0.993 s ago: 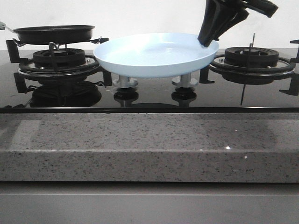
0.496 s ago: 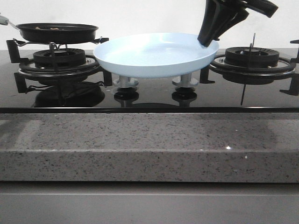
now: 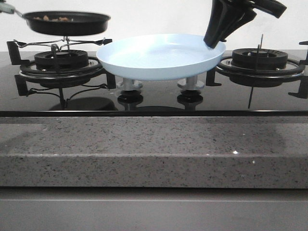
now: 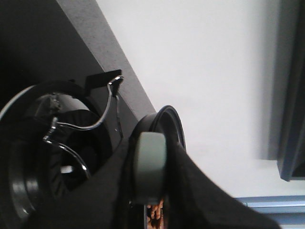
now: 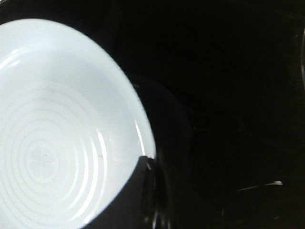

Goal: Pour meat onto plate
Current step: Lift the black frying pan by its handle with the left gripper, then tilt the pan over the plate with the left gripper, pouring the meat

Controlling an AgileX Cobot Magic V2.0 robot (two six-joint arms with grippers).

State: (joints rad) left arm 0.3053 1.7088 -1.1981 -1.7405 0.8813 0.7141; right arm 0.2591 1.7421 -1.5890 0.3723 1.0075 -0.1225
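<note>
1. Black frying pan (image 3: 66,22) at upper left of the front frame, lifted clear of the left burner (image 3: 61,61), roughly level; its pale handle (image 3: 6,8) runs off the left edge.
2. Meat (image 3: 54,19): small reddish-brown bits visible just above the pan rim, inside the pan. In the left wrist frame a sliver of the same pieces (image 4: 155,213) shows at bottom centre, below the handle end.
3. Left gripper (image 4: 148,191): dark fingers on both sides of the grey-green handle (image 4: 149,162), pinching it. Not visible in the front frame.
4. Plate (image 3: 161,55): pale blue, centre of the front frame, held above the black glass hob (image 3: 154,101), over the two knobs (image 3: 129,86). No meat in it.
5. Right gripper (image 3: 215,42): comes down from upper right, tips clamped on the plate's right rim. In the right wrist frame one dark finger (image 5: 138,191) overlaps the plate (image 5: 57,129) edge at bottom centre.
6. Right burner (image 3: 260,60) at right of frame, nothing on it.
7. Speckled grey counter (image 3: 154,154) fills the lower half.
</note>
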